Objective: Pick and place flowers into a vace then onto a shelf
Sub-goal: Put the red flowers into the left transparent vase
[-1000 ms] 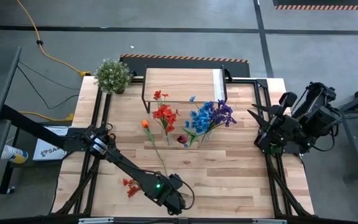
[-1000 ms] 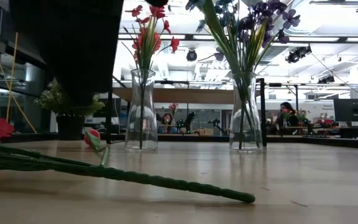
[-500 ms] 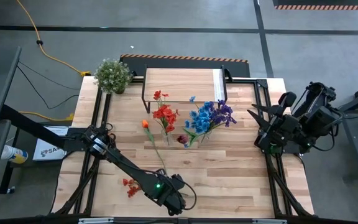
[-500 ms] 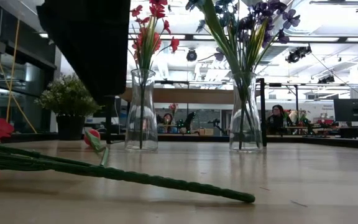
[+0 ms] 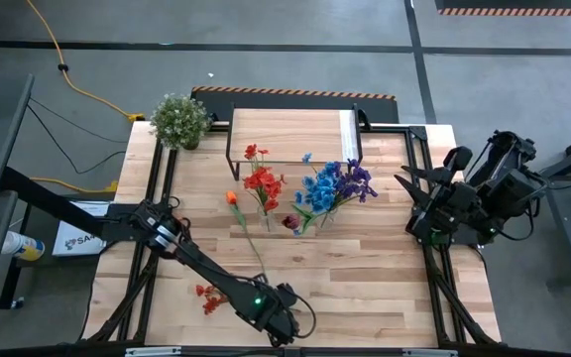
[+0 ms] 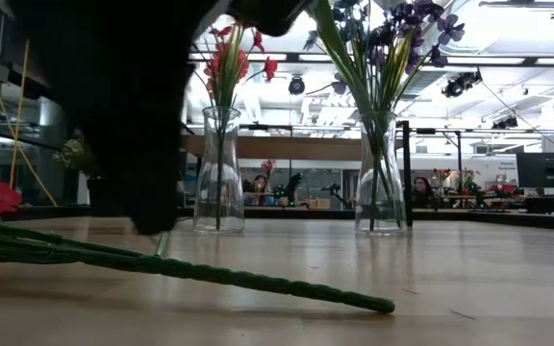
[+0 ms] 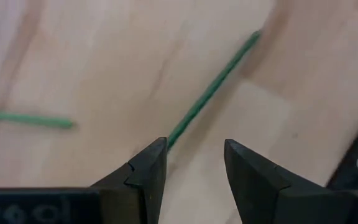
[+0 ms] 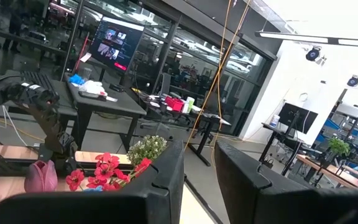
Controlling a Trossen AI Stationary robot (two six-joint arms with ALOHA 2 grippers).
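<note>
Fingers (image 7: 148, 171) of the left gripper (image 7: 194, 165) stand apart, empty, over a green stem (image 7: 213, 87) on the bench (image 5: 365, 278).
Two glass vases (image 6: 218, 173) hold flowers (image 5: 337, 184) beside the shelf (image 5: 290, 134); two loose flowers lie flat. Right gripper (image 8: 197, 168), raised at the bench's edge: fingers narrowly apart, empty.

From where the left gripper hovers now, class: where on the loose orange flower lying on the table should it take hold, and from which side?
Probably the bare lower stalk of the orange flower, from straight above. It lies flat, thin and leafless there, so the open left gripper can straddle it crosswise, well clear of both vases.
</note>
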